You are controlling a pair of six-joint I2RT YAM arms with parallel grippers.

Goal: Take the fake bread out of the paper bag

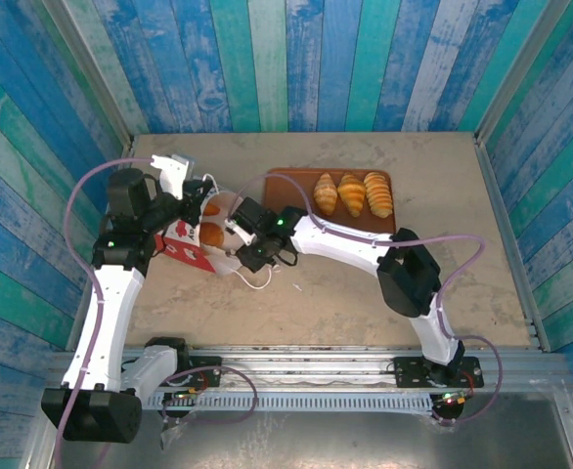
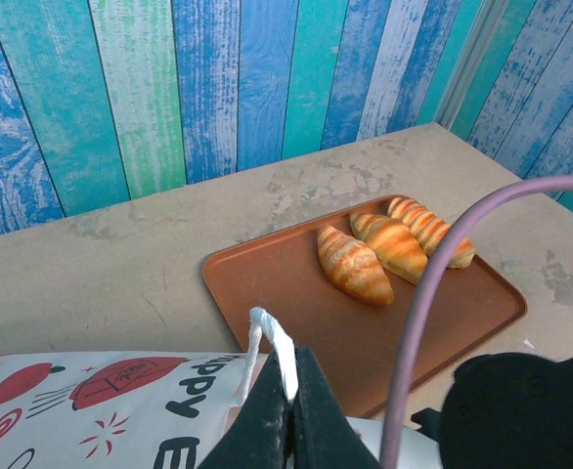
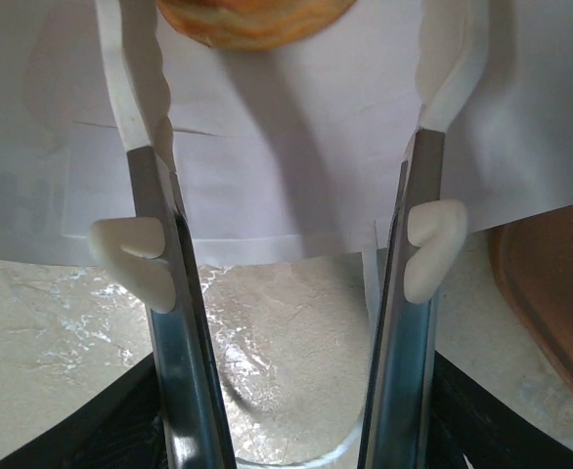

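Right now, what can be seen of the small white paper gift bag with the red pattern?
The white paper gift bag, red-patterned with lettering, lies on its side on the beige tabletop, left of the brown tray, mouth toward it. The left gripper is shut on its white cord handle. Its mouth shows golden pastries, and the right gripper, fingers open, reaches in.

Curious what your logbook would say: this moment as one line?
left jaws: shut on paper bag white handle | right jaws: open at bag mouth, fake bread ahead | tray: three pastries out
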